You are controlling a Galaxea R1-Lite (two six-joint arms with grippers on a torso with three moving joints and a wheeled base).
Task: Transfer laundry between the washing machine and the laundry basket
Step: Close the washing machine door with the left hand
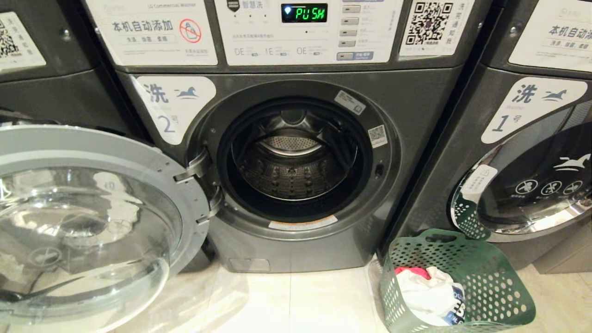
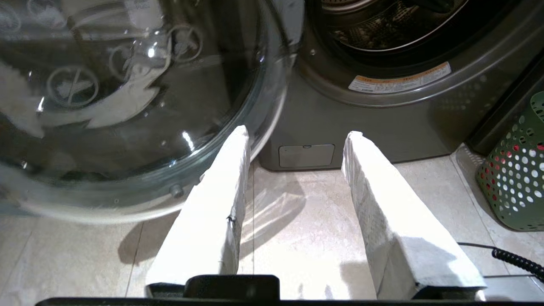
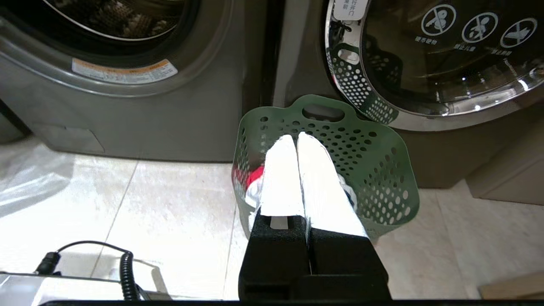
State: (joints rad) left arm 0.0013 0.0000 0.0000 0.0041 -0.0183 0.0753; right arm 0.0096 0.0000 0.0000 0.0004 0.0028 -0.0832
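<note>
My clenched right end effector (image 3: 296,140) points at the basket (image 1: 499,277), lower right; the left end effector (image 2: 297,136) gapes, empty.

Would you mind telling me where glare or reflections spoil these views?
Head view: the open glass door mirrors the room. Left wrist view: the left gripper's fingers are washed out white. Right wrist view: the neighbouring machine's door reflects the basket.

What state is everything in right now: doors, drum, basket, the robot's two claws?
Washing machine: door swung wide open, display lit.
Drum: empty.
Neighbouring machine numbered 1: door shut.
Laundry basket: upright, holding laundry.
Left gripper: fingers apart, holding nothing.
Right gripper: shut, empty.
</note>
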